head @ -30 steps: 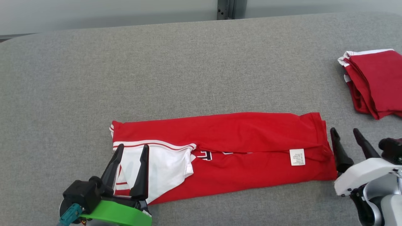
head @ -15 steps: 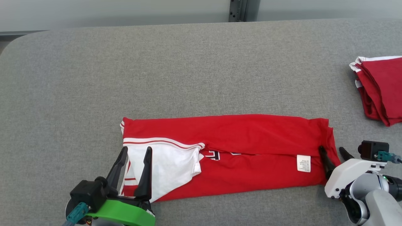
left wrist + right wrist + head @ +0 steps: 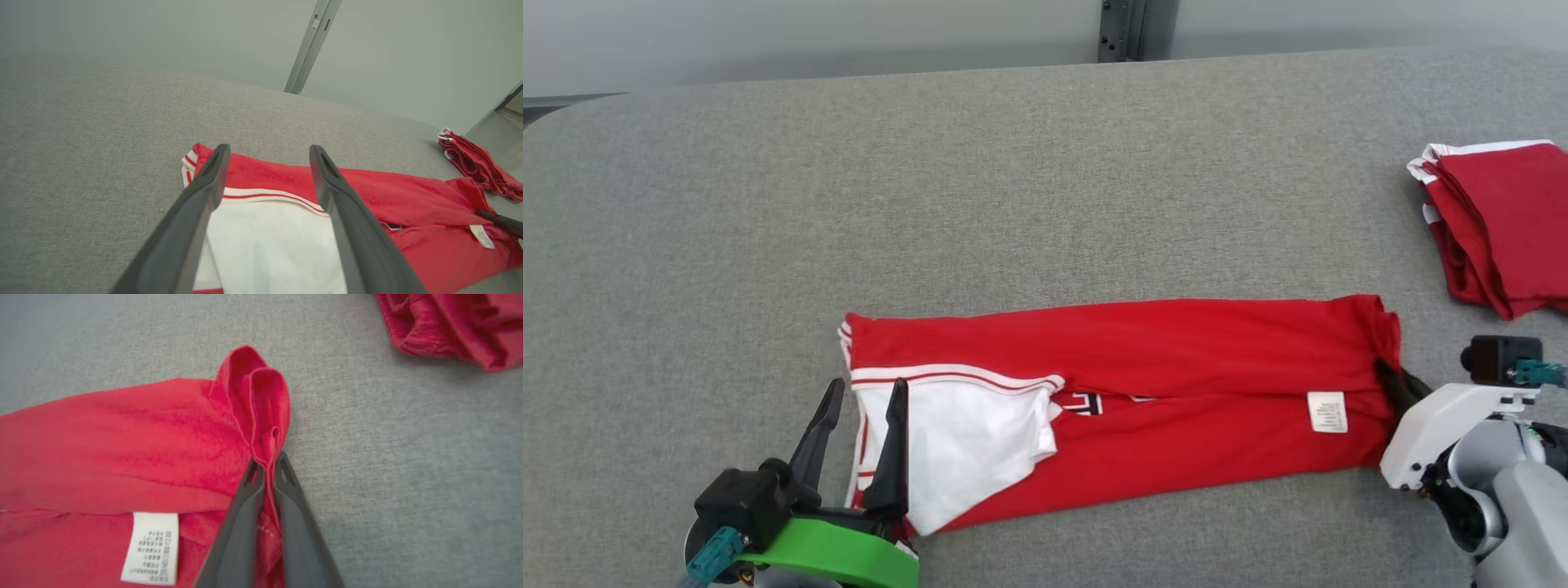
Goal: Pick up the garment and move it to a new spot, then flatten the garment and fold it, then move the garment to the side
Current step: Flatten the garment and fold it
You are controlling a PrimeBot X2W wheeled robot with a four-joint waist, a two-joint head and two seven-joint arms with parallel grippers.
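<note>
A red garment [image 3: 1143, 351] with white trim lies folded into a long strip across the grey table [image 3: 980, 180]; it also shows as the garment [image 3: 384, 196] and the garment [image 3: 122, 437]. Its white panel [image 3: 956, 433] lies at its left end. My left gripper [image 3: 864, 396] stands open at that end, fingers straddling the white panel's edge, also seen as the left gripper [image 3: 269, 153]. My right gripper [image 3: 1398, 380] is shut on the garment's right hem, which bunches up between its fingers [image 3: 249, 498]. A white care label [image 3: 1327, 411] sits near that end.
A second folded red garment [image 3: 1494, 220] lies at the table's right edge, beyond my right arm. A metal post [image 3: 1123, 28] stands behind the table's far edge. Bare grey table stretches behind and to the left of the strip.
My right gripper has moved onto the garment's right hem and shut on it. The camera has shifted slightly. The left gripper stays open at the white panel.
</note>
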